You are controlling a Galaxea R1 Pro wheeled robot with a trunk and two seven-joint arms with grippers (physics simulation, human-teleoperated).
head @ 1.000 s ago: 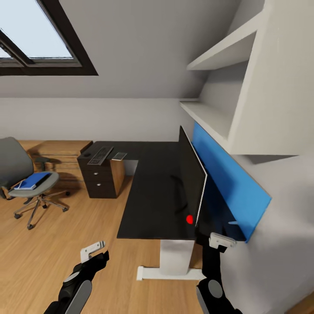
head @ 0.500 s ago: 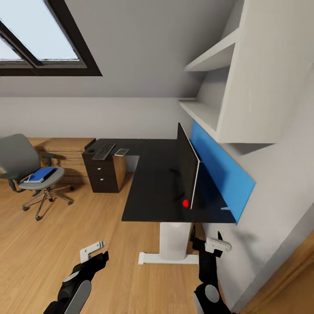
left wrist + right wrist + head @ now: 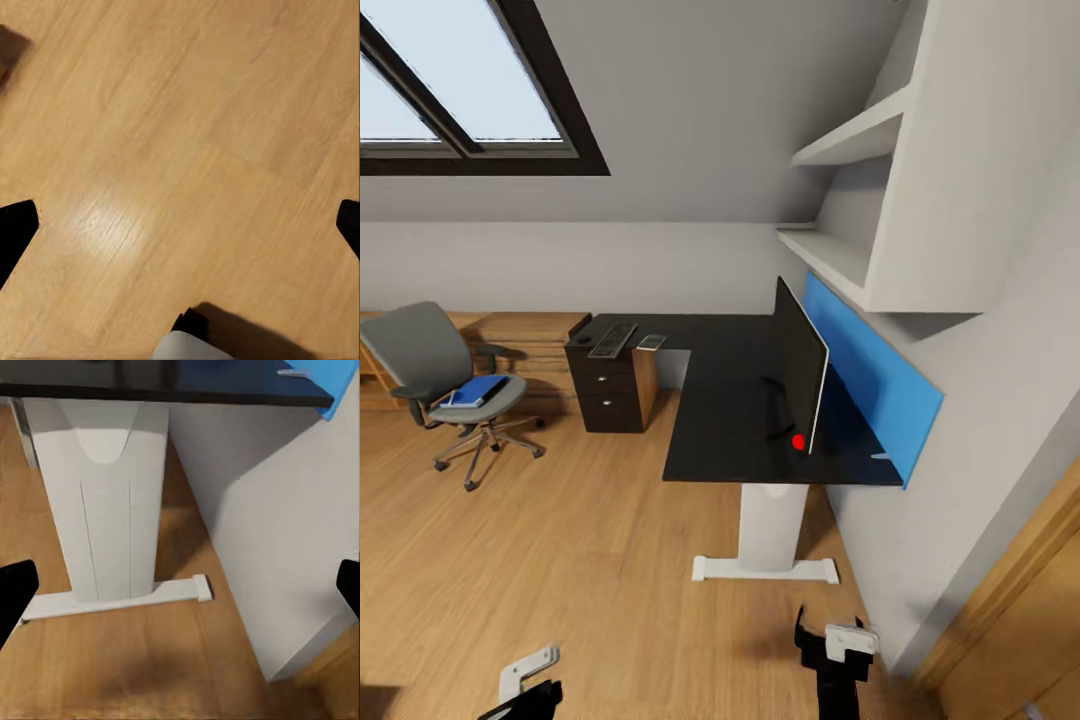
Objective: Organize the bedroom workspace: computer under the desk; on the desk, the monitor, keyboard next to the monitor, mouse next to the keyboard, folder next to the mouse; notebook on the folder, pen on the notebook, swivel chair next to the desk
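The black-topped desk (image 3: 715, 420) stands against the right wall on a white pedestal leg (image 3: 770, 525) (image 3: 105, 502). The monitor (image 3: 800, 385) is upright on it, in front of the blue back panel. The keyboard (image 3: 612, 340) lies on the far left wing of the desk. The grey swivel chair (image 3: 435, 365) is away at the left with the blue folder (image 3: 475, 390) on its seat. The mouse, notebook and pen are too small to make out, and the computer is out of view. My left gripper (image 3: 525, 680) and right gripper (image 3: 838, 640) hang low over the floor, both open and empty.
A black drawer unit (image 3: 608, 395) sits under the desk's left wing, with low wooden shelving (image 3: 535, 340) beside it. White wall shelves (image 3: 855, 195) overhang the desk. A wooden door (image 3: 1015, 600) is at the right. Bare wood floor (image 3: 560, 560) lies between me and the chair.
The camera has pulled back from the desk and turned, so the whole picture has shifted. Both grippers sit lower in the picture. Nothing on the desk or chair has moved.
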